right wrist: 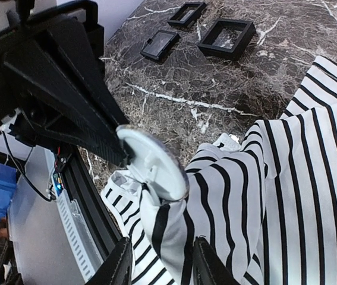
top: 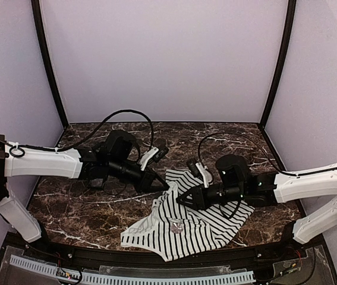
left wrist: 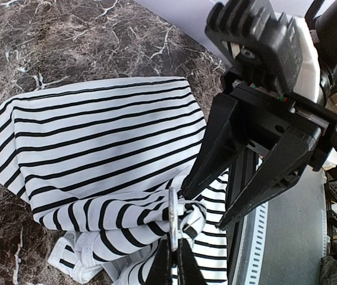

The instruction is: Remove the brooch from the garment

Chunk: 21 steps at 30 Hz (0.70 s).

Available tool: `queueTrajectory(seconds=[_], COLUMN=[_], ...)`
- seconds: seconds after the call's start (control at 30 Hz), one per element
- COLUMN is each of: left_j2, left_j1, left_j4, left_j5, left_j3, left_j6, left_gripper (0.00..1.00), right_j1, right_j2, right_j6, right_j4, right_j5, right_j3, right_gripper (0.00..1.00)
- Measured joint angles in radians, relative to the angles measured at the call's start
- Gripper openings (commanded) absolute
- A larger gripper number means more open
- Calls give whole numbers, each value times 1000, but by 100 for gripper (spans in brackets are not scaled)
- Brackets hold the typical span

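Note:
The garment [top: 199, 230], white with thin black stripes, lies crumpled on the marble table; it also shows in the left wrist view [left wrist: 97, 136] and the right wrist view [right wrist: 299, 178]. The brooch [right wrist: 156, 163] is a pale round disc still pinned to a raised fold of fabric, and it is seen edge-on in the left wrist view [left wrist: 172, 217]. My left gripper [left wrist: 175, 243] is shut on the brooch's rim, above the garment's left part [top: 163, 186]. My right gripper [right wrist: 162, 242] is open and straddles the fabric fold just under the brooch [top: 179, 200].
Three small black boxes [right wrist: 226, 37] [right wrist: 160, 44] [right wrist: 186, 13] lie on the marble beyond the garment. The table's black front rail [right wrist: 91, 208] runs well in front of the grippers. Purple walls enclose the table [top: 97, 208]. A small pale mark [top: 177, 225] sits on the garment's middle.

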Motion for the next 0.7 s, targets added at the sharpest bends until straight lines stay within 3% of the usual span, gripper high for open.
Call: queueTrajectory(seconds=[0.1, 0.27, 0.7], left_j2=[0, 0, 0], left_j1=[0, 0, 4], left_j4=[-6, -11, -23], left_j5=[-2, -6, -26], left_j3=[3, 6, 8], left_j6=[0, 0, 3], left_gripper=[1, 1, 1], right_j1=[10, 21, 26], right_j2=[29, 71, 65], right_j6=[0, 0, 12], right_j4=[3, 8, 13], right_j5=[11, 20, 52], right_j3=[0, 1, 2], right_gripper=[26, 0, 0])
